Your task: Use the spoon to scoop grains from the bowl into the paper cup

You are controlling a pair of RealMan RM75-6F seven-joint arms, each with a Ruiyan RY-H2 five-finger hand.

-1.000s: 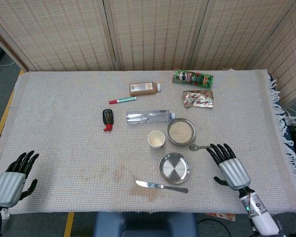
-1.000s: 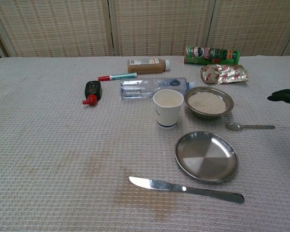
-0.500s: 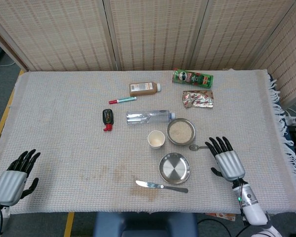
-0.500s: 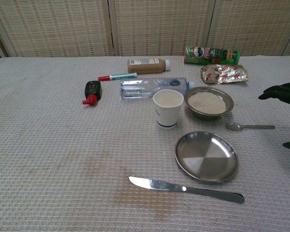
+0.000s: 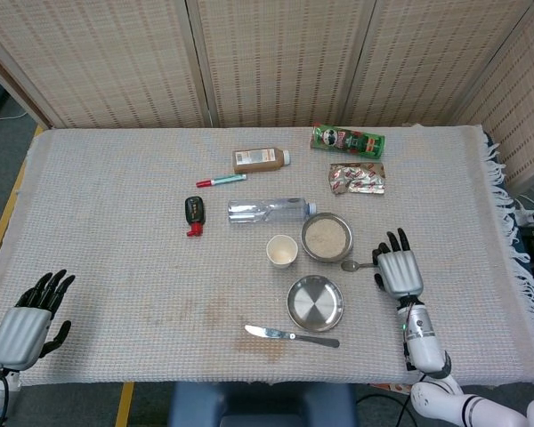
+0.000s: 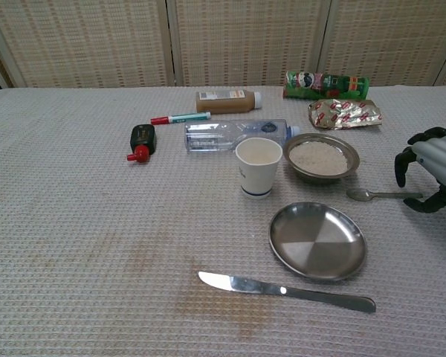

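Note:
A metal spoon [image 6: 381,195] lies on the cloth right of the steel bowl of grains [image 6: 321,157], with its scoop end toward the bowl. A white paper cup [image 6: 258,166] stands upright just left of the bowl. My right hand [image 6: 431,169] hangs over the far end of the spoon's handle, fingers bent down and apart, nothing held. The head view shows that hand [image 5: 399,269] right beside the spoon [image 5: 358,264], with the bowl [image 5: 327,237] and the cup [image 5: 282,252] farther left. My left hand [image 5: 22,325] hangs open over the table's front left corner.
An empty steel plate [image 6: 317,240] sits in front of the bowl, and a table knife [image 6: 286,291] lies nearer the front edge. Behind the cup lie a clear bottle [image 6: 234,134], a brown bottle [image 6: 227,100], a marker [image 6: 180,117], a chip can [image 6: 325,84] and a foil packet [image 6: 344,113].
My right hand has moved in toward the spoon's handle and bent its fingers down over it. The spoon has stayed put, and the left hand barely shifted.

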